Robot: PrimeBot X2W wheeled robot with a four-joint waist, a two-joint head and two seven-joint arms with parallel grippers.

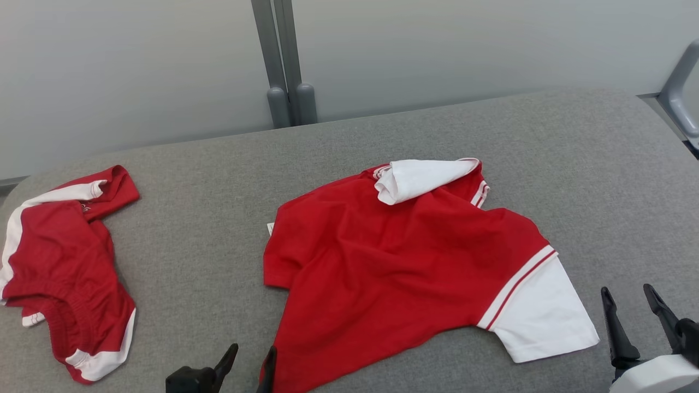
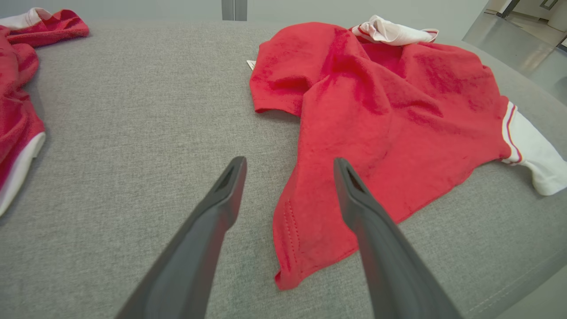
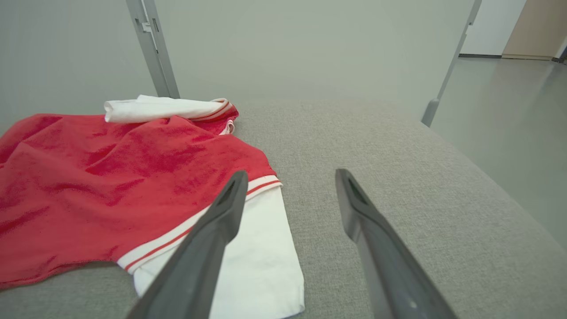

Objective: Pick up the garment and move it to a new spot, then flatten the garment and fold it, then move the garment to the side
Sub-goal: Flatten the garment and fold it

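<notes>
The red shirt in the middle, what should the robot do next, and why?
Probably lower the left gripper onto the near hem corner of the jersey and close on it. The jersey lies rumpled on the grey table, unheld, and that corner sits right ahead of that gripper's open jaws.

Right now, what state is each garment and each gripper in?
garment: rumpled, unfolded, lying on the grey table, not gripped.
far white sleeve: flopped over the red body.
near white sleeve: spread flat.
second red garment: bunched at the table's left end.
left gripper: open, empty, by the garment's near hem.
right gripper: open, empty, beside the near white sleeve.
</notes>
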